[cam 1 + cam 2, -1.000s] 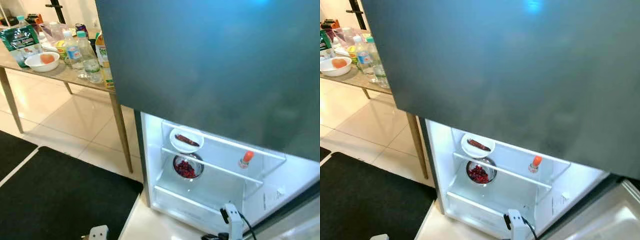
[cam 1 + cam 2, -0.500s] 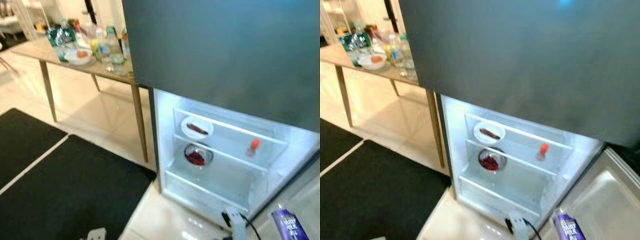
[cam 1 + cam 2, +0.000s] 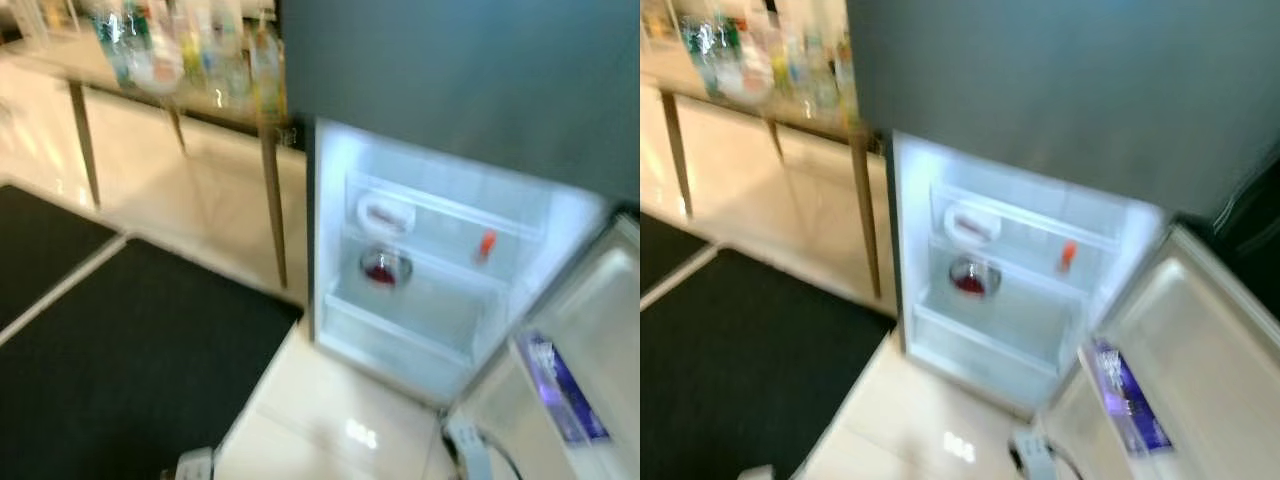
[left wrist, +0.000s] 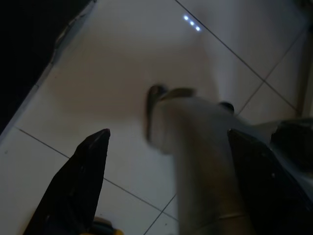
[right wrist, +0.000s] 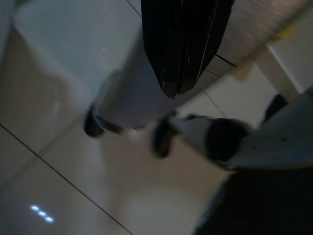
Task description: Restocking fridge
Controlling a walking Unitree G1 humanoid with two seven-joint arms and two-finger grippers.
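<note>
Fridge [image 3: 440, 240] stands with its lower compartment lit and its door [image 3: 1200, 350] swung open to the robot's right. Compared with a second ago, the whole head view has shifted and blurred: the cabinet now appears further off and more of the door's inner face is in frame, which reads as the camera backing or turning away, not as any item moving. Inside, a white plate [image 3: 385, 213] sits on the upper shelf, a glass bowl of red contents [image 3: 382, 268] on the shelf below, and a small orange-capped bottle [image 3: 486, 243] to the right; a purple carton [image 3: 562, 388] rests in the door rack. Supplies remain on the wooden table [image 3: 270, 150] to the left, bottles [image 3: 215, 50] among them, too smeared to itemise. A black mat [image 3: 120, 350] covers the floor in front, and part of the robot's own right arm shows near the door. Judgement: the robot is likely backing away from the fridge, and restocking is not finished. Left gripper [image 4: 166, 161] hangs over the tiled floor, fingers spread wide, holding nothing. Right gripper [image 5: 183, 54] also hangs idle, its fingers pressed together, nothing visible between them.
</note>
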